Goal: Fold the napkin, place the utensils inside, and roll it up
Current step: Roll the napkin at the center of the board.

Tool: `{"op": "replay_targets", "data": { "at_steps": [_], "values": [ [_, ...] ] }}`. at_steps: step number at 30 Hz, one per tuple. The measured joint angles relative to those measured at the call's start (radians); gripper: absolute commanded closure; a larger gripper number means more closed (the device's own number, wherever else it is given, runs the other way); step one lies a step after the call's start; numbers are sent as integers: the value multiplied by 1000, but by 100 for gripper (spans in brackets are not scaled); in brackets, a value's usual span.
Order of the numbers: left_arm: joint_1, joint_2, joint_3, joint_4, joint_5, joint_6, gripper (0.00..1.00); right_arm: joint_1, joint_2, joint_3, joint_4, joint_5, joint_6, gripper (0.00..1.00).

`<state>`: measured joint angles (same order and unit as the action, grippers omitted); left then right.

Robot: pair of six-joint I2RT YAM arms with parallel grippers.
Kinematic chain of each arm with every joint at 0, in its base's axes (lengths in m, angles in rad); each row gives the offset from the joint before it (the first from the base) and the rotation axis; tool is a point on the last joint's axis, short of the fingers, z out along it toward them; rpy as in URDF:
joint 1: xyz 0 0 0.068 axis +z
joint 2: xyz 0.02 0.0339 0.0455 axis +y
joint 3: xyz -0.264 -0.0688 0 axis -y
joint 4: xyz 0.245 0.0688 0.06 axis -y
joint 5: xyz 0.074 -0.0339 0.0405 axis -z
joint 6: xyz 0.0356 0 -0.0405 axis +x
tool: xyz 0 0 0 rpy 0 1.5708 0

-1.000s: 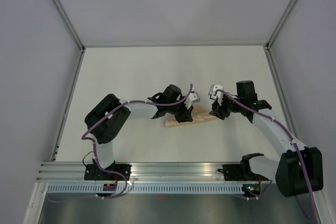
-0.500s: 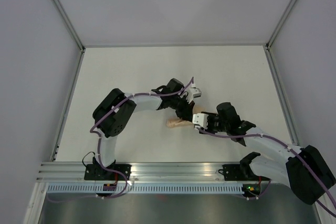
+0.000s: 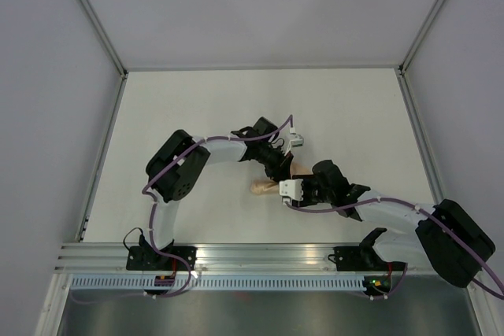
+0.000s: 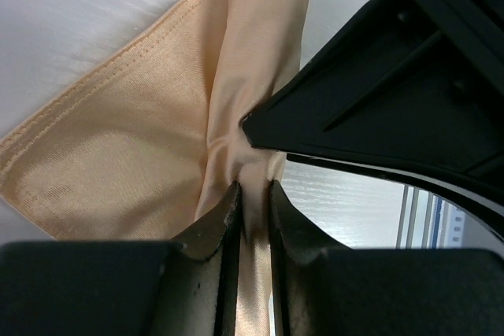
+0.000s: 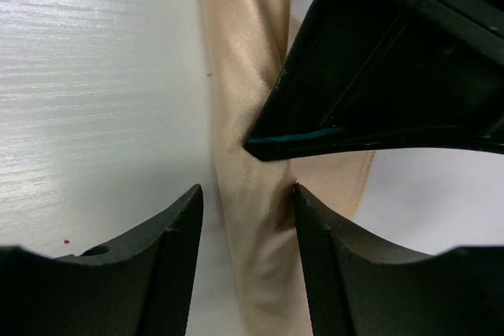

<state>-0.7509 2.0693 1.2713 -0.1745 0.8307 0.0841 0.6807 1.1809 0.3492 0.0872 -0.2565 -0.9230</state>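
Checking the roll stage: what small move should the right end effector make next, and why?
Probably close the right end effector on the rolled napkin: its open jaws straddle the roll, while the left end effector pinches it.

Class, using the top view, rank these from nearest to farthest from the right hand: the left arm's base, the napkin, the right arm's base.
1. The napkin, right at the right hand, mid-table.
2. The right arm's base, near edge, right side.
3. The left arm's base, near edge, left side.
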Motion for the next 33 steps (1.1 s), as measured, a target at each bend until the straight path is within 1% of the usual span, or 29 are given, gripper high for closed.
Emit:
{"op": "replay_targets", "data": {
  "at_steps": [3, 5, 6, 7, 8, 9, 12, 14, 17, 18, 24, 29, 33],
  "values": [
    [1, 8, 8, -17, 14, 0, 97, 3, 29, 9, 2, 5, -5, 52],
    [3, 14, 15, -27, 22, 0, 95, 3, 54, 25, 2, 8, -6, 63],
    [3, 16, 19, -32, 24, 0, 93, 3, 65, 32, -5, 7, -4, 75],
    [4, 17, 21, -34, 25, 0, 91, 3, 70, 35, -7, 7, -3, 80],
    [4, 17, 21, -39, 26, 0, 86, 4, 72, 41, -12, 8, -3, 85],
    [5, 17, 22, -41, 27, 0, 83, 4, 72, 47, -20, 8, -5, 90],
    [13, 17, 24, -44, 32, -5, 67, 4, 75, 62, -35, 8, -5, 98],
    [17, 17, 17, -36, 28, -19, 58, 0, 77, 74, -55, 0, -4, 99],
    [31, 3, -19, 13, 18, -74, 55, -23, 93, 106, -98, -35, -1, 100],
    [37, -10, -39, 33, 10, -95, 51, -34, 102, 120, -116, -49, 1, 100],
    [97, -111, -174, 139, -95, -227, 49, -129, 183, 232, -245, -159, -7, 99],
    [148, -246, -304, 245, -265, -328, 49, -200, 295, 368, -401, -242, -36, 100],
    [154, -390, -422, 354, -412, -367, 49, -219, 406, 496, -529, -298, -71, 99]
  ]
}}
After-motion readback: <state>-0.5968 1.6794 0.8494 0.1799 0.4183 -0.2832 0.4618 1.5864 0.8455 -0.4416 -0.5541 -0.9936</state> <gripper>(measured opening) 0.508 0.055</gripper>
